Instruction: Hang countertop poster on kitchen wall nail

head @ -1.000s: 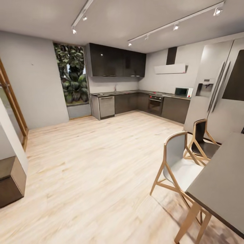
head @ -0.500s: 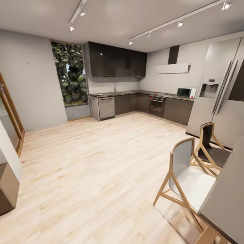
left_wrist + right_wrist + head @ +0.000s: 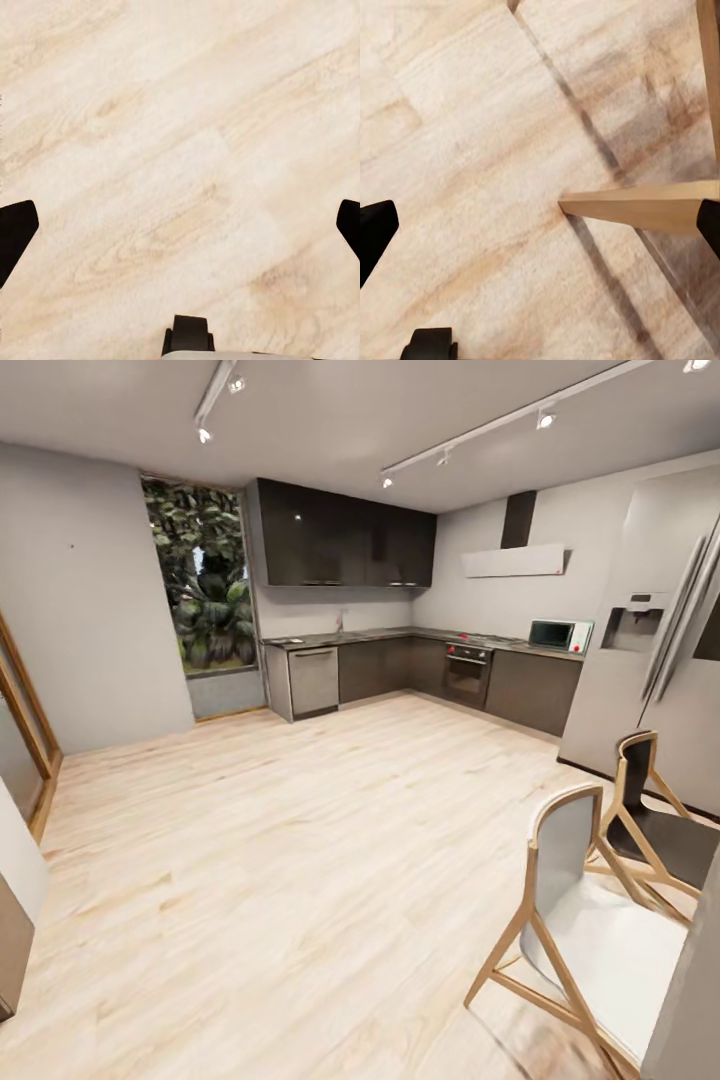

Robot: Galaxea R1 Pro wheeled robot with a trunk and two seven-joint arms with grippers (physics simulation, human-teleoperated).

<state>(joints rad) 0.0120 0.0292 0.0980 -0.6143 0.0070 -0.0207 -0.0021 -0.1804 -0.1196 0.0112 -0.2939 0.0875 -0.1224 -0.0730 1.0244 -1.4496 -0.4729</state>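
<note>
Where the pale wood floor (image 3: 300, 860) ends at the far wall, the kitchen countertop (image 3: 400, 635) runs as an L above dark cabinets, its long arm stretching toward the microwave (image 3: 558, 634) and fridge (image 3: 670, 650). Any poster would be too small to make out there. Two chairs (image 3: 600, 920) stand nearby on the right. Left gripper (image 3: 180, 225) and right gripper (image 3: 540, 225) hang over the floor, jaws wide apart and empty.

Pale wood floor (image 3: 280, 860) carries two chairs (image 3: 590, 920) at right.
</note>
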